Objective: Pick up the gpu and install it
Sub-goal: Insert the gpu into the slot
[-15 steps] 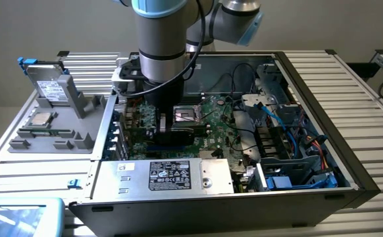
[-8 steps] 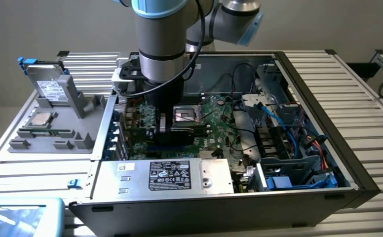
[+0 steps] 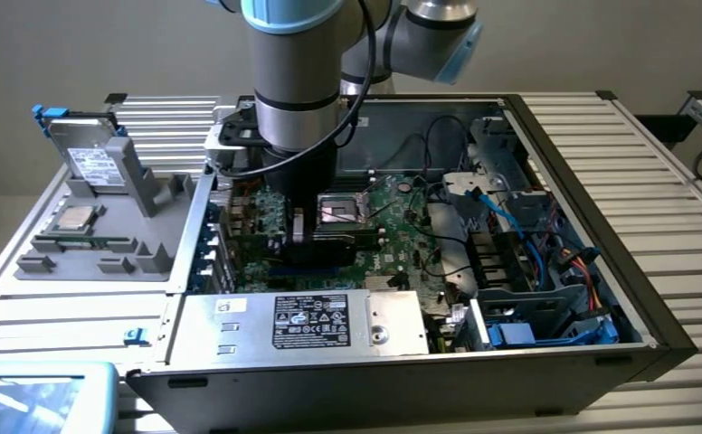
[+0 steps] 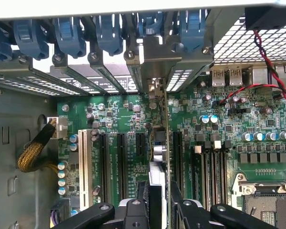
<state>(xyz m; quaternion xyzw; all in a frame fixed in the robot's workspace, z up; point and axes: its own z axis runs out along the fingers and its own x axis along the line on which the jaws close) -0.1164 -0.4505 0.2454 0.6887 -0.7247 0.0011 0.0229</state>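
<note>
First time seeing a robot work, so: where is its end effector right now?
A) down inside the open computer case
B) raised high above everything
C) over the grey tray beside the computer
A: the end effector sits inside the computer case, gripping the gpu edge-on over the motherboard.

Dark matt sheet metal on the case (image 3: 387, 389). The power supply box (image 3: 393, 321) is bare silver metal with a dull sheen and carries a black label (image 3: 311, 321) that looks like printed paper. The motherboard (image 4: 119, 114) is matt green board with shiny solder points. The slot latches (image 4: 69, 36) are smooth blue plastic, slightly glossy. The gpu (image 4: 157, 164) shows a thin green board edge and a bright silver metal bracket. The gripper (image 4: 158, 195) is matt black. The table (image 3: 653, 163) is pale ribbed metal slats. The holder (image 3: 146, 194) at the exterior view's left is matt grey plastic.
</note>
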